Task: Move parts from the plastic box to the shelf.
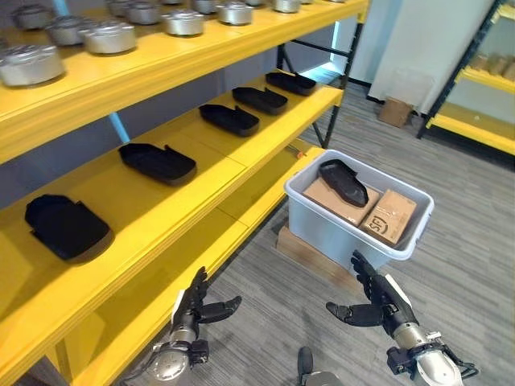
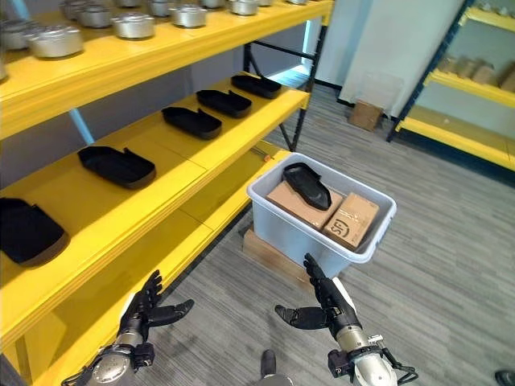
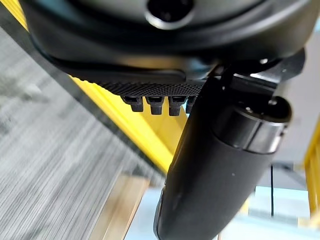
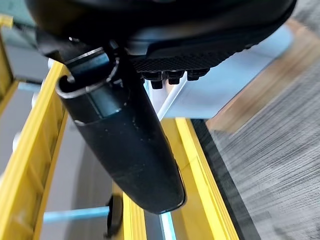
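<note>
— Parts first: where's the next one?
— From the head, one black part [image 1: 344, 182] lies in the plastic box [image 1: 322, 227], long axis along the cardboard [image 1: 339, 202] under it, toward the shelf [image 1: 185, 201].
— Hands?
— Left hand [image 1: 195, 308] and right hand [image 1: 380, 302] hang low over the floor, fingers spread, empty.
— Wrist views?
— Straight fingers [image 3: 151, 102], nothing held.

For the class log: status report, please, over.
Left hand and right hand open, empty. One black part in the plastic box. Nothing blocking the shelf.
</note>
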Motion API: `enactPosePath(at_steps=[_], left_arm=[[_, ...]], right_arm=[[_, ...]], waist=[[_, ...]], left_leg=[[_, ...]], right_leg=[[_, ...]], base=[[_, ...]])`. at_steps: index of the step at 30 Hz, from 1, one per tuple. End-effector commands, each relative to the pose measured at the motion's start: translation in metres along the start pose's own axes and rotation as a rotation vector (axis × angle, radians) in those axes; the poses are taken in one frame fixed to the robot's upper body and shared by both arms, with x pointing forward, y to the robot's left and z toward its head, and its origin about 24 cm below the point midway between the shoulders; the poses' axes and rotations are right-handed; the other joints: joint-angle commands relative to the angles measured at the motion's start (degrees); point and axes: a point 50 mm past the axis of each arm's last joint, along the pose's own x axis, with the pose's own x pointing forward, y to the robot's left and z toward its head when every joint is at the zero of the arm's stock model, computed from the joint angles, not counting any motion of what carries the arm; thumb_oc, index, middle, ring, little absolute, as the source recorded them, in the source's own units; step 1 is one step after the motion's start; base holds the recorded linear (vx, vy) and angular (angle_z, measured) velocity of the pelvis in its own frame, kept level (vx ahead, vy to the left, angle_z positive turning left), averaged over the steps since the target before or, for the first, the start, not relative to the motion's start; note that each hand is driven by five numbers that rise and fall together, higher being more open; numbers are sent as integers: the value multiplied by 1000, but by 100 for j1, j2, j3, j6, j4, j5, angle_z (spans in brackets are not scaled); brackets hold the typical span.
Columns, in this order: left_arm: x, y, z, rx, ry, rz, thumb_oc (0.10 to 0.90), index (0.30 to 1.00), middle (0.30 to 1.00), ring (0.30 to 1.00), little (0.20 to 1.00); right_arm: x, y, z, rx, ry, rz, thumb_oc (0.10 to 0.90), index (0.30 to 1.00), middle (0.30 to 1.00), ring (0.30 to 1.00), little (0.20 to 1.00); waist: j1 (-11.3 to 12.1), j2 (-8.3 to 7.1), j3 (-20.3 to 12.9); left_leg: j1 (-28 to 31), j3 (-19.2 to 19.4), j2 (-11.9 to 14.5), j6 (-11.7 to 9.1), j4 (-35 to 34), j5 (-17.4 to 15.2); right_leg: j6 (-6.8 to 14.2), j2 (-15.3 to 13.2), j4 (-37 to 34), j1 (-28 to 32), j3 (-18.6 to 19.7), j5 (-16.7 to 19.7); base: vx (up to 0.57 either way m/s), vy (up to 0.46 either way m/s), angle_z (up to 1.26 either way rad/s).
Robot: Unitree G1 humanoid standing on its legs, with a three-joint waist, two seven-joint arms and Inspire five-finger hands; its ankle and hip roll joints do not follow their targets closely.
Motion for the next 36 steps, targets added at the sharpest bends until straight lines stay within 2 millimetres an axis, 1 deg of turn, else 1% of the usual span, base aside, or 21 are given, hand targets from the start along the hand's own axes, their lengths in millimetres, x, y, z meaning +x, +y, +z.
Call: enactPosePath(at_steps=[1, 2, 3, 4, 5, 7, 8, 9, 11, 12, 13, 14, 15, 17, 18, 20, 22, 23, 25, 29, 36], left_arm=[[23, -8, 63, -42, -295, -34, 900, 1000, 1000, 1000, 1000], [24, -11, 63, -51, -298, -41, 900, 1000, 1000, 1000, 1000], [25, -13, 62, -62, -290, -42, 900, 1000, 1000, 1000, 1000], [26, -14, 65, -76, -296, -39, 900, 1000, 1000, 1000, 1000], [27, -18, 66, -87, -297, -43, 900, 1000, 1000, 1000, 1000], [28, -20, 69, -110, -306, -36, 900, 1000, 1000, 1000, 1000], [29, -22, 70, -120, -307, -33, 900, 1000, 1000, 1000, 1000], [29, -23, 70, -132, -307, -30, 900, 1000, 1000, 1000, 1000], [29, -20, 69, -142, -306, -9, 900, 1000, 1000, 1000, 1000], [28, -17, 69, -149, -312, 5, 900, 1000, 1000, 1000, 1000], [28, -17, 69, -149, -312, 5, 900, 1000, 1000, 1000, 1000], [27, -15, 70, -156, -315, 18, 900, 1000, 1000, 1000, 1000], [27, -14, 68, -164, -315, 31, 900, 1000, 1000, 1000, 1000], [27, -15, 67, -163, -313, 31, 900, 1000, 1000, 1000, 1000], [27, -15, 67, -163, -313, 31, 900, 1000, 1000, 1000, 1000], [27, -16, 66, -178, -307, 31, 900, 1000, 1000, 1000, 1000], [29, -18, 69, -177, -316, 21, 900, 1000, 1000, 1000, 1000], [30, -19, 72, -172, -327, 13, 900, 1000, 1000, 1000, 1000], [30, -17, 75, -165, -339, 16, 900, 1000, 1000, 1000, 1000], [34, -16, 82, -163, -359, 35, 900, 1000, 1000, 1000, 1000], [39, -14, 93, -152, -390, 53, 900, 1000, 1000, 1000, 1000]], right_arm=[[9, -23, 60, -18, -332, -79, 900, 1000, 1000, 1000, 1000], [6, -24, 56, -14, -320, -85, 900, 1000, 1000, 1000, 1000], [5, -23, 51, -6, -301, -99, 900, 1000, 1000, 1000, 1000], [4, -24, 48, -10, -289, -108, 900, 1000, 1000, 1000, 1000], [4, -24, 48, -4, -286, -116, 900, 1000, 1000, 1000, 1000], [6, -27, 49, 0, -291, -144, 900, 1000, 1000, 1000, 1000], [7, -28, 48, 1, -290, -156, 900, 1000, 1000, 1000, 1000], [8, -27, 48, 10, -293, -162, 900, 1000, 1000, 1000, 1000], [12, -24, 49, 11, -298, -153, 900, 1000, 1000, 1000, 1000], [14, -22, 49, 8, -298, -138, 900, 1000, 1000, 1000, 1000], [14, -22, 49, 8, -299, -138, 900, 1000, 1000, 1000, 1000], [17, -21, 50, 3, -301, -133, 900, 1000, 1000, 1000, 1000], [19, -22, 50, -7, -299, -128, 900, 1000, 1000, 1000, 1000], [21, -24, 50, -13, -301, -143, 900, 1000, 1000, 1000, 1000], [21, -24, 50, -14, -302, -143, 900, 1000, 1000, 1000, 1000], [25, -23, 51, -3, -308, -147, 900, 1000, 1000, 1000, 1000], [27, -22, 52, 6, -311, -151, 900, 1000, 1000, 1000, 1000], [27, -23, 51, 10, -307, -158, 900, 1000, 1000, 1000, 1000], [30, -20, 54, 21, -316, -153, 900, 1000, 1000, 1000, 1000], [39, -12, 59, 31, -330, -127, 900, 1000, 1000, 1000, 1000], [47, -7, 69, 27, -363, -111, 900, 1000, 1000, 1000, 1000]], waist=[[-23, 194, 328], [0, 256, 393], [24, 260, 447], [92, 272, 533], [136, 270, 637], [187, 212, 698], [252, 173, 727], [283, 116, 725], [362, 83, 728], [458, 87, 747], [460, 68, 749], [538, 87, 784], [603, 153, 812], [692, 217, 800], [700, 232, 791], [732, 316, 704], [731, 359, 646], [730, 341, 627], [746, 311, 586], [765, 235, 493], [816, 117, 456]], left_leg=[[-59, -447, 654, -21, 1362, -103], [-191, -582, 1037, -240, 1987, 337], [-261, -757, 1200, -265, 2470, 676], [-379, -1119, 1363, -267, 2969, 916], [-607, -1515, 1392, -217, 3367, 978], [-887, -1779, 1212, -173, 3720, 989], [-1174, -1907, 1077, -118, 3622, 899], [-1469, -1883, 919, 96, 3295, 859], [-1720, -1996, 764, 130, 2775, 918], [-1818, -2203, 707, 133, 2084, 1054], [-1781, -2181, 681, 135, 2034, 1078], [-1790, -2392, 638, 103, 1230, 1303], [-1720, -2583, 811, -29, 30, 1781], [-1708, -2868, 813, -117, -530, 1949], [-1724, -2866, 830, -119, -532, 1959], [-1502, -2984, 750, -144, -552, 1775], [-1436, -2833, 715, -187, -470, 1756], [-1506, -2773, 630, -127, -238, 1614], [-1554, -2718, 519, -72, -101, 1499], [-1701, -2560, 246, 102, 264, 1106], [-1944, -2377, -8, 294, 714, 650]], right_leg=[[371, -200, 940, 83, 189, -839], [148, 71, 1007, 168, 233, -1055], [-8, 234, 1020, 257, 320, -1182], [-192, 416, 1044, 340, 421, -1284], [-330, 539, 1020, 444, 474, -1368], [-408, 616, 926, 600, 627, -1442], [-390, 610, 869, 648, 708, -1433], [-377, 571, 782, 634, 774, -1286], [-330, 579, 717, 697, 977, -1243], [-279, 588, 750, 702, 1119, -1246], [-276, 568, 755, 707, 1127, -1252], [-224, 577, 808, 715, 1253, -1301], [-156, 603, 895, 754, 1444, -1411], [-102, 609, 951, 848, 1612, -1531], [-107, 625, 945, 829, 1618, -1514], [-55, 618, 1033, 1002, 1824, -1738], [-39, 536, 1006, 1105, 1880, -1777], [9, 435, 984, 1175, 1896, -1805], [58, 285, 930, 1206, 1939, -1785], [234, -46, 888, 1126, 2021, -1689], [484, -397, 902, 922, 2088, -1386]], base=[[57, -345, -50], [100, -393, -45], [113, -428, -56], [76, -336, -82], [62, -259, -83], [50, -143, -94], [0, -81, -110], [27, -29, -78], [107, 78, -25], [112, 108, -49], [131, 158, -89], [220, 231, -128], [309, 281, -87], [259, 179, -66], [286, 161, -120], [339, 223, -118], [299, 224, -78], [257, 183, -58], [200, 178, -43], [145, 173, -22], [86, 129, -13]])
